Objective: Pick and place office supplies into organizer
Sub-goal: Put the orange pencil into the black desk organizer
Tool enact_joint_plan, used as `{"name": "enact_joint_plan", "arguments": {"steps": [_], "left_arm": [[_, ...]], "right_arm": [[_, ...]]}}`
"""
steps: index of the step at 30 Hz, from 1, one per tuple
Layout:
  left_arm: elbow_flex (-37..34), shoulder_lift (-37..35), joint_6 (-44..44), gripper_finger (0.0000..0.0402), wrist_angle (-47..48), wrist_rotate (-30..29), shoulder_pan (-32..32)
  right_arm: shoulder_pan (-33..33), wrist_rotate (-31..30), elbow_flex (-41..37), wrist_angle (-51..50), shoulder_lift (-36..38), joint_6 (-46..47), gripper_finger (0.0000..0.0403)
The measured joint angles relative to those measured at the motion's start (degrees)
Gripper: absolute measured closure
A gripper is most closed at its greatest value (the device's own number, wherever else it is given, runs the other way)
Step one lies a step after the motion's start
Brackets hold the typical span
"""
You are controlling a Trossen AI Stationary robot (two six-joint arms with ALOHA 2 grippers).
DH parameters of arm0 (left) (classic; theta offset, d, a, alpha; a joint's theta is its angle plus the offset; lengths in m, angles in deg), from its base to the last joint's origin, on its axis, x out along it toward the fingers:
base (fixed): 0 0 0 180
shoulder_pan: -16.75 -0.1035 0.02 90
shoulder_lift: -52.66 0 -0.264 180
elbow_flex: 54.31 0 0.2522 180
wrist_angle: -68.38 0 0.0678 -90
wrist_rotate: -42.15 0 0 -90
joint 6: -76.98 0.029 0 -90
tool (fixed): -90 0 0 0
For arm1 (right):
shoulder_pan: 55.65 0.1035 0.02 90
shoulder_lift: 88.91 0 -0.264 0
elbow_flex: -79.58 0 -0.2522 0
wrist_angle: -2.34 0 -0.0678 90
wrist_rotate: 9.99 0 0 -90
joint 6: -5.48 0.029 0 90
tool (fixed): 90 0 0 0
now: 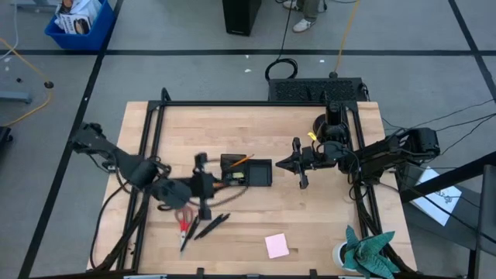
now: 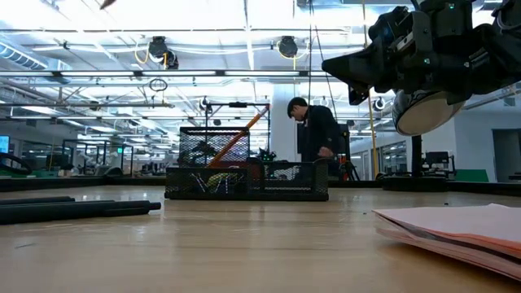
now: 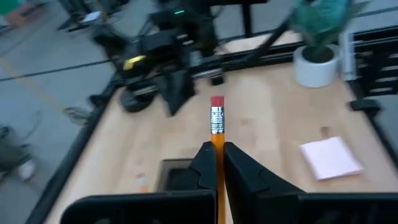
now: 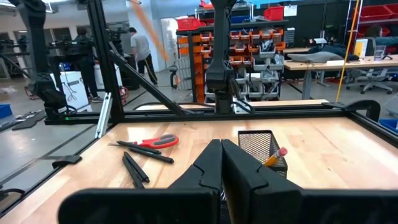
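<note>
My left gripper (image 3: 217, 152) is shut on an orange pencil (image 3: 217, 121) with a red eraser. It hangs above the table just left of the black mesh organizer (image 1: 246, 172). Another orange pencil (image 4: 275, 157) leans in the organizer, resting on its rim. Red-handled scissors (image 1: 184, 225) and dark pens (image 1: 211, 225) lie flat near the front edge. A pink sticky-note pad (image 1: 277, 246) lies farther right. My right gripper (image 1: 297, 164) hovers shut and holds nothing, right of the organizer. My left gripper pinches the pencil's shaft (image 3: 217, 144) between its two fingers, a little behind the eraser end. The pencil lies along the fingers, and its metal band and eraser (image 3: 217, 102) stick out past the fingertips. It is lifted clear of the table.
A potted plant (image 1: 368, 252) stands at the near right corner. A black frame (image 1: 147, 147) runs along the table's left, far and right sides. A round black mount (image 1: 329, 124) sits at the back right. Bare wood lies between the organizer and the pad.
</note>
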Motion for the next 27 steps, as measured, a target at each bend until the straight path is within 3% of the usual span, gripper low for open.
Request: {"name": "enact_joint_plan", "arguments": {"steps": [9,13,19,23,27], "left_arm": [[0.0,-8.9,8.4,0.0392,1.3,0.5,-7.9],[-2.9,-11.5,16.6,0.0395,-7.1,9.7,-13.1],[-14.9,-16.5,24.6,0.0383,-21.2,22.5,-20.1],[-25.5,-20.0,23.4,0.0396,-32.2,31.6,-23.2],[-36.1,-23.2,20.2,0.0389,-44.2,34.9,-23.8]], "right_arm": [[0.0,0.0,0.0,0.0,0.0,0.0,0.0403],[0.0,0.0,0.0,0.0,0.0,0.0,0.0403],[0.0,-0.1,0.0,0.0,0.0,0.0,0.0403],[0.0,-0.1,0.0,-0.2,0.0,0.0,0.0403],[0.0,-0.2,0.0,-0.8,0.0,0.0,0.0403]]}}
